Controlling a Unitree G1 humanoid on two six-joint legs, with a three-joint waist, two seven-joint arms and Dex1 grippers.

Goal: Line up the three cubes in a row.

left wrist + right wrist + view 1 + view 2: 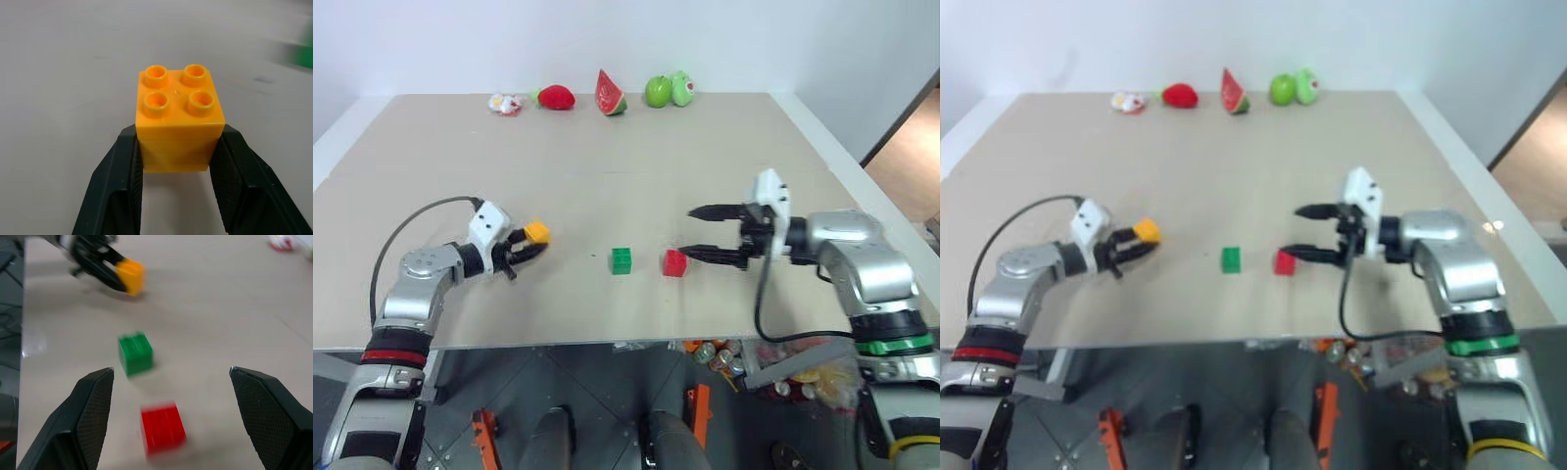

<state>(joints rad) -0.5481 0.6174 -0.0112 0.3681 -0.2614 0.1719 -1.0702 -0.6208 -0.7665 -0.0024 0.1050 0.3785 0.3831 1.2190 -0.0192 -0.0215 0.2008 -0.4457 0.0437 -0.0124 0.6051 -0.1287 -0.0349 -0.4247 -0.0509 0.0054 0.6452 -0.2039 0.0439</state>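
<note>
My left gripper (pixel 524 247) is shut on the yellow-orange cube (pixel 537 232), held just above the tabletop at the left; in the left wrist view both fingers (pixel 122 181) press the sides of the studded cube (pixel 178 117). The green cube (pixel 622 259) and the red cube (pixel 674 262) sit side by side on the table near its front edge, a small gap between them. My right gripper (pixel 697 232) stands open just right of the red cube, apart from it, fingertips pointing left. The right wrist view shows the green cube (pixel 135 352) and red cube (pixel 163 428) between its spread fingers.
Toy fruits lie along the table's far edge: a strawberry (pixel 555 96), a watermelon slice (pixel 610 93) and a green apple (pixel 658 91), with a small white-and-red item (pixel 505 103) at the left. The beige table (pixel 607 186) ends close in front of the cubes.
</note>
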